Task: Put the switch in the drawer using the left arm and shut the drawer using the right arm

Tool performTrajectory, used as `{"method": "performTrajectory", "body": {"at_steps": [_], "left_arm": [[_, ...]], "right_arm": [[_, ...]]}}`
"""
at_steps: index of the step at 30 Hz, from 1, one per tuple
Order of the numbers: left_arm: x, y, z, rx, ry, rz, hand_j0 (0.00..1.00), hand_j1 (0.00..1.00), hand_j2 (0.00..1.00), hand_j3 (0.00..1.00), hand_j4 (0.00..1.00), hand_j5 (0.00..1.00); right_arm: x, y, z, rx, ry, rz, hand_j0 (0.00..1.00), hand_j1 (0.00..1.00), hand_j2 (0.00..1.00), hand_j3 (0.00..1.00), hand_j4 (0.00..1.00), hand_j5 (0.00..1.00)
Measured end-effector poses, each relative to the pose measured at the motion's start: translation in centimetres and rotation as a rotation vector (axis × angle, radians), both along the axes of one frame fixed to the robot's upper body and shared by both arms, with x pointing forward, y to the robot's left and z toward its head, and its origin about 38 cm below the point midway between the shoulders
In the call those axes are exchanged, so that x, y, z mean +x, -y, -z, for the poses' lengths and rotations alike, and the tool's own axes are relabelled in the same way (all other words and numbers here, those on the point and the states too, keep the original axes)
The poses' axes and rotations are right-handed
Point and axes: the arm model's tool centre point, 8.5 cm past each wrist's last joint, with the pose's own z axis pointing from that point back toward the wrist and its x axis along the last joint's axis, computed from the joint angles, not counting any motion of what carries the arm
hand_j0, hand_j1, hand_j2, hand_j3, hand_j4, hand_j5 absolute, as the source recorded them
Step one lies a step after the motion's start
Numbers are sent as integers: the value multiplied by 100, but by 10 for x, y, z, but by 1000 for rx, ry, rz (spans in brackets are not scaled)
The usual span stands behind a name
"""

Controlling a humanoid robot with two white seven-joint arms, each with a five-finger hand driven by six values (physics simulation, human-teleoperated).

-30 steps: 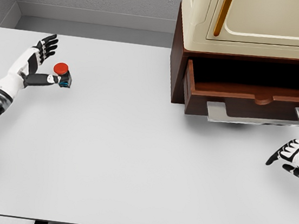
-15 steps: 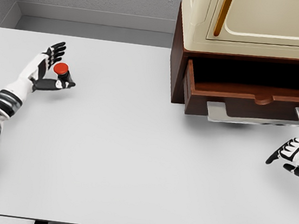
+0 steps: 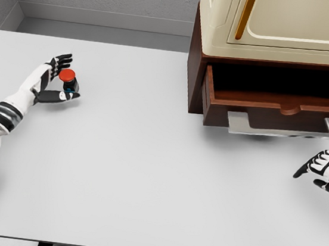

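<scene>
At the left of the frame, the left hand (image 3: 51, 80) is cupping the red-capped switch (image 3: 67, 80) between thumb and curled fingers just above the table (image 3: 145, 181), apparently securing it for the carry. The drawer (image 3: 281, 101) at upper right is standing wide open to receive it, while the right hand (image 3: 325, 173), fingers loosely spread and empty, is waiting just below the drawer's handle (image 3: 287, 126), seemingly placed to push it shut.
</scene>
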Motion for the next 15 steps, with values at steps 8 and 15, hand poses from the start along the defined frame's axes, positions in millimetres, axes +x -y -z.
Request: {"method": "performTrajectory", "body": {"at_steps": [8,15], "left_arm": [[-3,-3,3,16,-10,0,72,72,72,72,72,72],[-4,-8,5,22,-19,-3,67,67,67,67,67,67]], "right_arm": [[0,0,-1,0,0,-3,60,60,60,60,60,60],[1,0,-2,-2,0,-3,60,60,60,60,60,60]]}}
